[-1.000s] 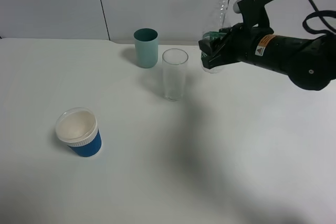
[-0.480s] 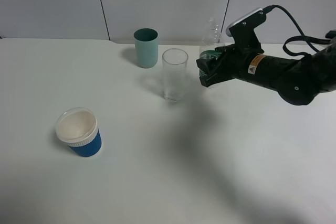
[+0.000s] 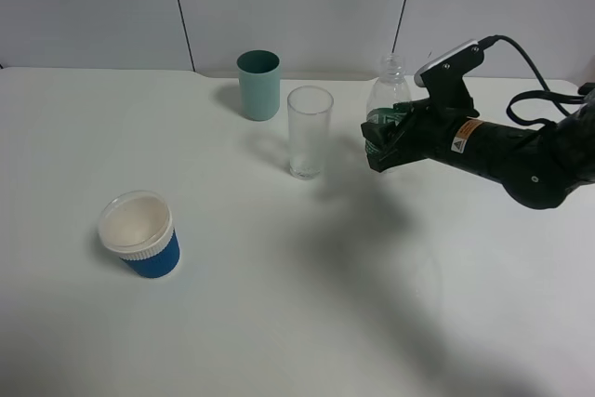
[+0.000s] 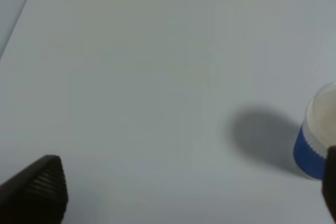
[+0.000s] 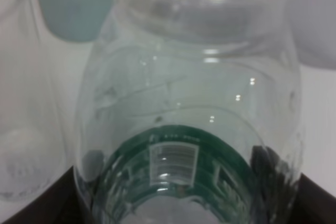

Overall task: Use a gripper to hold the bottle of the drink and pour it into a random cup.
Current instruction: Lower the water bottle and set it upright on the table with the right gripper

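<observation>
White tabletop (image 3: 279,323) carries three cups and one bottle. Count: one teal tumbler (image 3: 258,85) near the back edge, one tall clear drinking glass (image 3: 309,131) just in front of and beside it, one blue paper cup (image 3: 139,233) with a white rim, well apart toward the left front. One small clear plastic bottle (image 3: 388,90) with a dark green label band stands upright near the back edge, right of the glass, its neck showing above the right gripper (image 3: 379,141), whose black jaws are closed on the label band. Whether its base touches the table cannot be told. Right wrist view adds what the high camera lacks: bottle (image 5: 194,114) close up, green label between the dark jaw tips, glass (image 5: 23,103) just beside it, teal tumbler (image 5: 76,6) behind. Left wrist view shows only bare tabletop, the blue cup (image 4: 317,140) at the frame's margin, and the left gripper (image 4: 184,203) with two dark fingertips (image 4: 39,190) standing wide apart, holding nothing. The left arm does not appear in the high view.
</observation>
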You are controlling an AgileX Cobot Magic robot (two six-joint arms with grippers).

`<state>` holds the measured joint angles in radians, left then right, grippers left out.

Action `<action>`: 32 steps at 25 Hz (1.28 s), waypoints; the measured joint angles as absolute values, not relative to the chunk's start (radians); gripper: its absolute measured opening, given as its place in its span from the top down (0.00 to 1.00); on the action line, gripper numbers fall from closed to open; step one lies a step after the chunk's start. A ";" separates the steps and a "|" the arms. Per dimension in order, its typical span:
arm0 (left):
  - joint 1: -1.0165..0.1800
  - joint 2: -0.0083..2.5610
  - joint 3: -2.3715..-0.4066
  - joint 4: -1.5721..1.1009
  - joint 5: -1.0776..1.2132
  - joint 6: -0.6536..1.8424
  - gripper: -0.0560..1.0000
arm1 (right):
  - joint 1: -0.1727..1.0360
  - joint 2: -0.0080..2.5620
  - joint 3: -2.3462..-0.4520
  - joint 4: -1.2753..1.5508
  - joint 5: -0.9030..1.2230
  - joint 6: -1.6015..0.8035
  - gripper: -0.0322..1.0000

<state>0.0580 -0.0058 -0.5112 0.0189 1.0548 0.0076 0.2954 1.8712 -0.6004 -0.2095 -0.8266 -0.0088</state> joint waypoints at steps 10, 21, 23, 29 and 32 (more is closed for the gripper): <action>0.058 -0.006 -0.511 0.019 1.055 0.008 0.02 | 0.295 1.947 -0.601 -0.209 -0.891 -0.009 0.42; 0.058 -0.006 -0.511 0.019 1.055 0.008 0.02 | 0.295 1.963 -0.602 -0.209 -0.914 -0.009 0.42; 0.058 -0.006 -0.511 0.019 1.055 0.008 0.02 | 0.295 1.963 -0.602 -0.215 -0.916 -0.009 0.42; 0.058 -0.006 -0.511 0.019 1.055 0.008 0.02 | 0.295 1.954 -0.602 -0.236 -0.903 -0.009 0.42; 0.058 -0.006 -0.511 0.019 1.055 0.008 0.02 | 0.295 1.954 -0.602 -0.238 -0.891 -0.009 0.34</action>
